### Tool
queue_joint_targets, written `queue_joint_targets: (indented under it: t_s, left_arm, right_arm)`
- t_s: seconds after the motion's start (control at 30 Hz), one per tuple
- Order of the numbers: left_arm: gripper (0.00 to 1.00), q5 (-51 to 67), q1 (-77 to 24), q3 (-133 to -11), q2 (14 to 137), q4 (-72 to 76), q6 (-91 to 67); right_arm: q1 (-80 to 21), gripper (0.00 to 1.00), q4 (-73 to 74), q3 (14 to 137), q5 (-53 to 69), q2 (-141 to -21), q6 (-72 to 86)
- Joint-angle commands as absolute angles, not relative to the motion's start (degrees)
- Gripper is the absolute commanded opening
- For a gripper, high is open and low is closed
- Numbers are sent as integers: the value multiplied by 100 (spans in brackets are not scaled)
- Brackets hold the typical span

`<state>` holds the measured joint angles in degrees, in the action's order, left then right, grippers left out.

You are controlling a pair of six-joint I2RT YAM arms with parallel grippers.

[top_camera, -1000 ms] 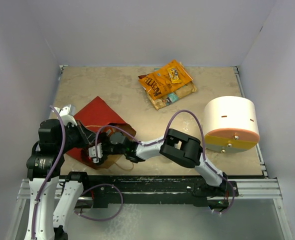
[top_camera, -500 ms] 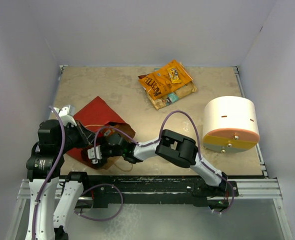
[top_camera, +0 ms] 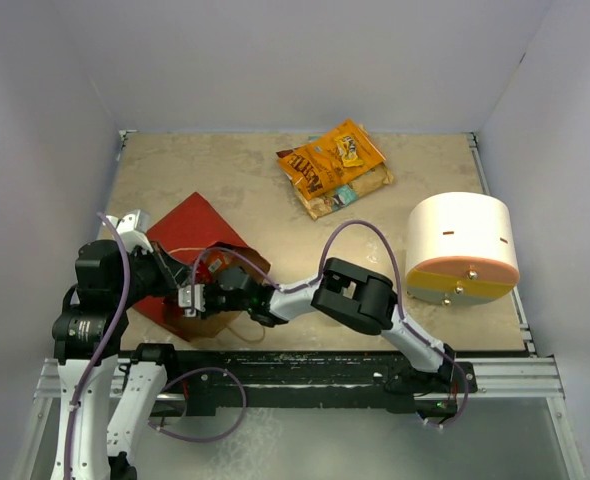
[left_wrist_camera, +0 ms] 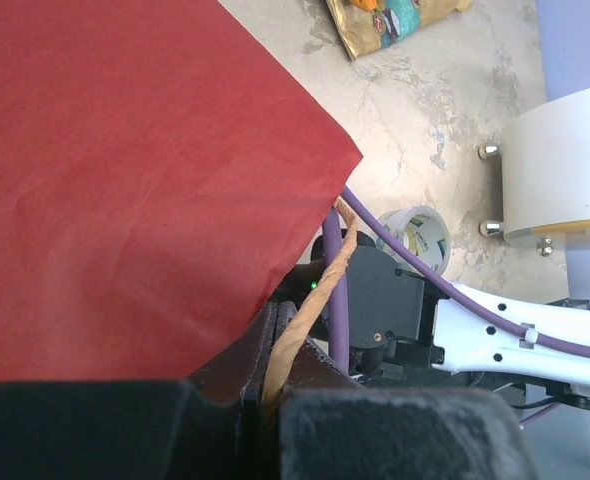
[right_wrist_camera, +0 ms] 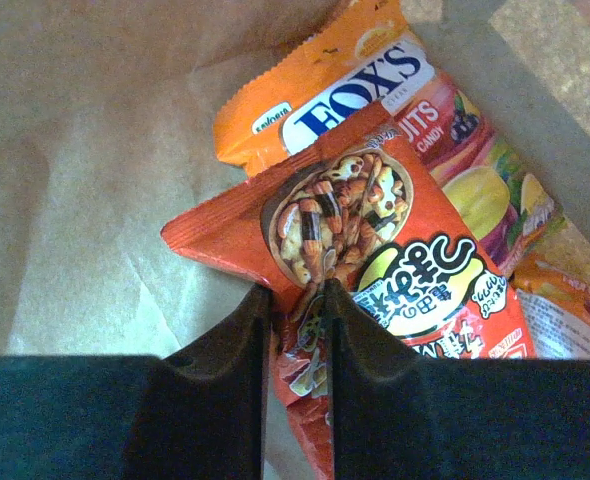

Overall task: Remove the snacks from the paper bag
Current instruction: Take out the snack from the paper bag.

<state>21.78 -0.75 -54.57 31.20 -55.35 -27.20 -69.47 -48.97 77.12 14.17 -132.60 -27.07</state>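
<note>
The paper bag [top_camera: 188,233] lies on its side at the left, red outside [left_wrist_camera: 125,180]. My left gripper [left_wrist_camera: 262,395] is shut on the bag's rim and tan twine handle [left_wrist_camera: 320,285], holding the mouth up. My right gripper [top_camera: 215,297] reaches into the mouth. Inside, against the brown paper, my right gripper [right_wrist_camera: 297,295] is shut on the lower edge of a red-orange snack packet [right_wrist_camera: 395,250]. Under it lies an orange FOX'S packet [right_wrist_camera: 370,75], with another packet [right_wrist_camera: 565,300] at the right. More snacks [top_camera: 333,165] are piled on the table at the far middle.
A cream-white cylinder with an orange base [top_camera: 462,245] stands at the right. A small tape roll [left_wrist_camera: 415,235] lies on the table beside the right arm. Walls close in the table on the left, back and right.
My right gripper pushed a little deeper into the bag and its jaws closed from wide open onto the red-orange packet. The left gripper kept its hold on the bag.
</note>
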Motion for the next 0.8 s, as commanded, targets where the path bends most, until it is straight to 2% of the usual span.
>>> queue_joint_targets:
  t_s: [0.0, 0.17, 0.33, 0.57, 0.77]
  left_arm:
    - [0, 2074, -26, -5625, 3084, -5369, -2602]
    - [0, 2059, -26, -5625, 3038, -5370, -2610]
    - [0, 2048, -26, -5615, 3006, -5362, -2632]
    - [0, 1965, -26, -5659, 3045, -5359, -2680]
    - [0, 1942, -26, -5708, 3070, -5311, -2635]
  right_arm:
    - [-6892, 17, -5189, 7461, 1019, -12666, -2450]
    - [-6899, 5, -5396, 7036, 796, -12144, -2259]
    - [-6919, 1, -5706, 6282, 737, -11437, -1747]
    - [-7094, 0, -5814, 4590, 1257, -10299, -771]
    - [-7278, 0, -4929, 3326, 1594, -8513, -167]
